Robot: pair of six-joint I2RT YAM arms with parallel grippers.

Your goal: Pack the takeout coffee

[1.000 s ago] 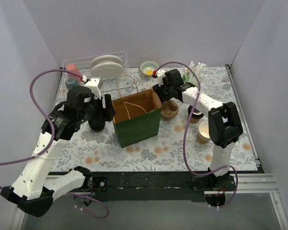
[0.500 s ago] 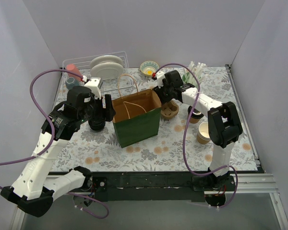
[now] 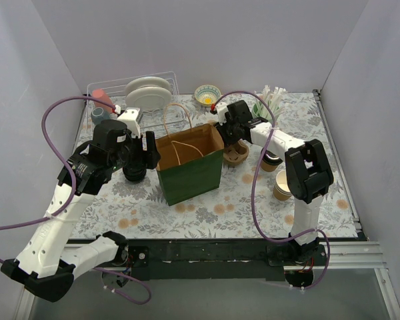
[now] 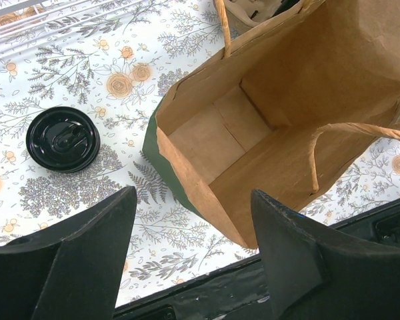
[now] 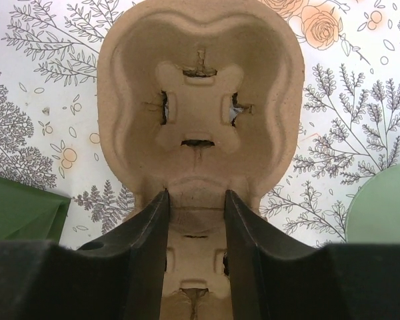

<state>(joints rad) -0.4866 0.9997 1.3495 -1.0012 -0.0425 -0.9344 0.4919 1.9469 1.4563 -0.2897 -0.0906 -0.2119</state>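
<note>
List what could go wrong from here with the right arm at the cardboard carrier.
1. The right gripper straddles only the carrier's narrow middle ridge; lifted from there, the soft cardboard might bend or tilt.
2. The carrier sits close beside the empty paper bag; swinging it across could knock the light bag over.
3. The right arm's purple cable hangs near the lidless cup and may snag or tip it.

Floral table: bag, carrier, takeout coffee, rack
</note>
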